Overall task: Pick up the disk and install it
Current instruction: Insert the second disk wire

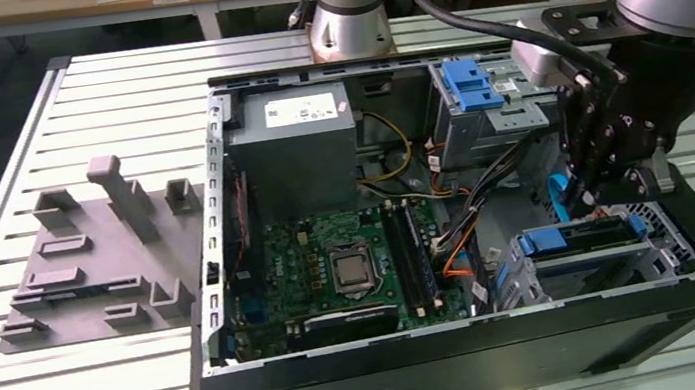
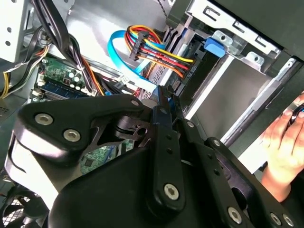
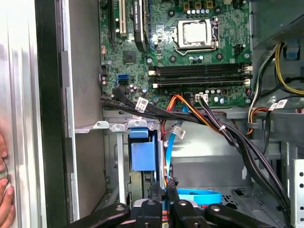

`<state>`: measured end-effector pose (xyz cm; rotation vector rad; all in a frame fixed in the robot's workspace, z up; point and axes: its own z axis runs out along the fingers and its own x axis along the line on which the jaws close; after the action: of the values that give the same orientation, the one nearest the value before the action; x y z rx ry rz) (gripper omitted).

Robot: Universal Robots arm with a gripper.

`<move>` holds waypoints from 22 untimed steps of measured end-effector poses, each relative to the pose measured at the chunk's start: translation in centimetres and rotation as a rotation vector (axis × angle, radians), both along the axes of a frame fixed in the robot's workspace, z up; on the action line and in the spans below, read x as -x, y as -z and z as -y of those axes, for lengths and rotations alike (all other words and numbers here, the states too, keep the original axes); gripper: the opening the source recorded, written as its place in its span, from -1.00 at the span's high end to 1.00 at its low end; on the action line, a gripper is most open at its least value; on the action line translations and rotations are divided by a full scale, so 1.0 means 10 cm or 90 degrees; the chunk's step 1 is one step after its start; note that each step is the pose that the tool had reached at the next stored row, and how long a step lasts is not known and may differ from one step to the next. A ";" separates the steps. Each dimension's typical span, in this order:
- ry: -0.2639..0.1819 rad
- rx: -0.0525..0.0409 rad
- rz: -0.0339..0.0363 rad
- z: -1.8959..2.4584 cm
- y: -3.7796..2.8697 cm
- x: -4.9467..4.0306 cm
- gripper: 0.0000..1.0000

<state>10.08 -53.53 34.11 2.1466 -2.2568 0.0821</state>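
Setting: an open computer case (image 1: 475, 340) lay on its side on a slatted metal bench (image 1: 107, 106), with a grey moulded fixture (image 1: 94, 259) beside it.
End effector: the end effector (image 1: 592, 211) was down inside the case at the exterior view's right, clenched, its two fingertips drawn close together in both wrist views (image 2: 166, 102) (image 3: 164, 190).
Disk: the disk (image 1: 578, 237) sat in the lower drive cage, just beside the fingertips and not held by them (its blue rail faced the first wrist view (image 3: 142, 156)).
Exterior view gave: the power supply (image 1: 301, 151), the motherboard (image 1: 330, 268) and a second cage with a blue tab (image 1: 475, 87).
First wrist view gave: the processor socket (image 3: 195, 33) and fingers of a person's hand (image 3: 4, 190) on the bench.
Second wrist view gave: a blue data cable (image 2: 118, 52) and the hand (image 2: 285, 142) against the case edge.
Writing: a white sticker on the power supply and white cable tags (image 3: 141, 103), the print too small to read.
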 end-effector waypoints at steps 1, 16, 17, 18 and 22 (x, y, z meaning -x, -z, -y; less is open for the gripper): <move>0.000 0.0001 0.0000 0.004 0.005 0.000 0.68; 0.000 -0.0001 0.0000 0.059 0.046 -0.015 0.68; 0.000 0.0000 0.0000 0.059 0.050 -0.020 0.68; 0.000 0.0001 0.0000 0.060 0.054 -0.025 0.68; 0.000 0.0000 0.0000 0.081 0.062 -0.027 0.68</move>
<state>10.35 -54.34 33.50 2.1468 -2.2567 0.0821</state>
